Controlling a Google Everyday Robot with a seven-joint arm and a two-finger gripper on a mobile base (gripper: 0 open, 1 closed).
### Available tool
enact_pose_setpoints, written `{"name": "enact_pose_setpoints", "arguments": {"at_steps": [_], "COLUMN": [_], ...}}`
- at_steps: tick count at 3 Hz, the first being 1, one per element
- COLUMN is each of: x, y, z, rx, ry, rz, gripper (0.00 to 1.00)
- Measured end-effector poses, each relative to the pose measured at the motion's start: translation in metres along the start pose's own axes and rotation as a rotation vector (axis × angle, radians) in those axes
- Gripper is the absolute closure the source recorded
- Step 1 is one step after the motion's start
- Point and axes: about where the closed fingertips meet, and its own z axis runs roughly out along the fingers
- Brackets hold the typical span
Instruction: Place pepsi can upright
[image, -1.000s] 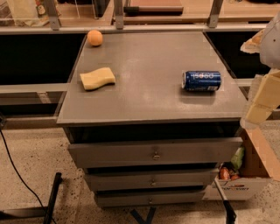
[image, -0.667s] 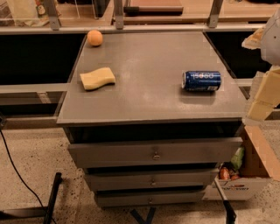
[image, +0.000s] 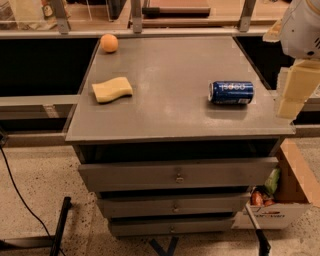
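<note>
the pepsi can (image: 231, 93) lies on its side on the grey top of the cabinet (image: 170, 70), toward the right edge and nearer the front than the back, with its long axis running left to right and its silver ends facing the sides. nothing touches it. the gripper (image: 294, 92) hangs off the right edge of the cabinet, near the can but apart from it, under the white bulk of the arm (image: 302, 25). it holds nothing that can be seen, and whether it is released or clenched cannot be told from this view. a yellow sponge (image: 112, 89) sits well apart on the left side of the top, and an orange (image: 109, 43) rests at the back left corner, so neither crowds the can. a cardboard box (image: 295, 185) stands on the floor by the cabinet's right side. judged from this, the task is at its opening step: the approach, with the grasp not yet made and the can not yet upright. the next move would call for bringing the gripper in over the top from the right and lining it across the can's round body rather than its ends. it would then need to close without setting the can rolling toward the front edge, lift it, turn it a quarter turn and set one silver end flat on the top.
</note>
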Motion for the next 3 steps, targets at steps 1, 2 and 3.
{"name": "enact_pose_setpoints", "arguments": {"at_steps": [1, 2, 3], "x": [-0.005, -0.012, -0.017], "y": [-0.015, -0.031, -0.045], "z": [0.006, 0.018, 0.031], "rx": [-0.003, -0.014, -0.016], "ry": [0.017, 0.006, -0.026], "rz": [-0.054, -0.093, -0.102], "gripper": [0.00, 0.00, 0.00]}}
